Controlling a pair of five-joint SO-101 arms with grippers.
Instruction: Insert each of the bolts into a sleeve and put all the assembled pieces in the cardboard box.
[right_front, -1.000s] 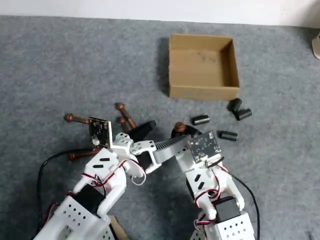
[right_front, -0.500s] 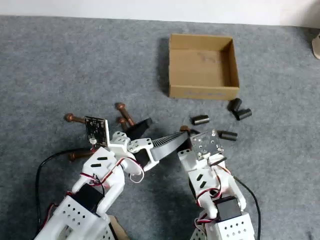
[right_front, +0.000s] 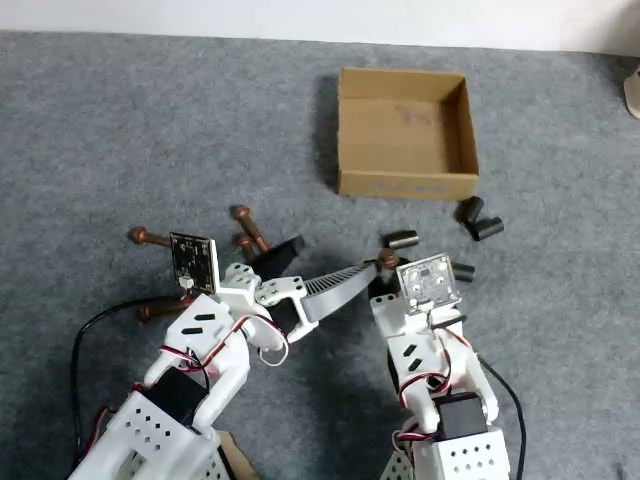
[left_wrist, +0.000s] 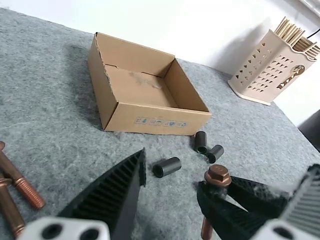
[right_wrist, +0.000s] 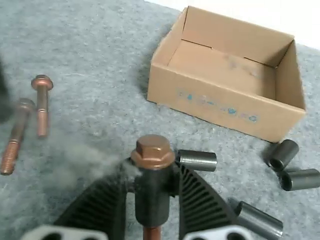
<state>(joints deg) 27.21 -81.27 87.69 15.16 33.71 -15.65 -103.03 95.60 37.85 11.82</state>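
A copper hex-head bolt (right_wrist: 152, 150) stands upright in a black sleeve (right_wrist: 150, 197). Its head sits on the sleeve's upper end and its shank protrudes from the lower end. The right pincer (right_wrist: 151, 172) is clenched on the sleeve, with one ribbed black jaw on each side. In the high view the head of this bolt (right_front: 387, 260) lies just ahead of the right arm's camera board (right_front: 428, 283), on the near side of the cardboard box (right_front: 405, 185) and apart from it.

The left pincer (right_front: 335, 262) is released, with its jaws spread wide. Its black jaw points toward the box, and its grey ribbed jaw extends toward the held bolt. Contact between that jaw and the bolt cannot be determined.

Four loose sleeves lie on the grey felt bench (right_front: 150, 130):
- one (right_front: 401, 239) just beyond the held bolt;
- one (right_front: 463, 271) beside the camera board;
- two (right_front: 469, 208) (right_front: 487, 228) close together near the box's front right corner.

The loose bolts lie to the left:
- a pair (right_front: 252, 232) near the black jaw;
- one (right_front: 150, 237) farther left;
- one (right_front: 160, 310) beside the left arm.

The box stands open side up. A beige perforated holder (left_wrist: 267, 70) with wooden sticks stands well to its right.
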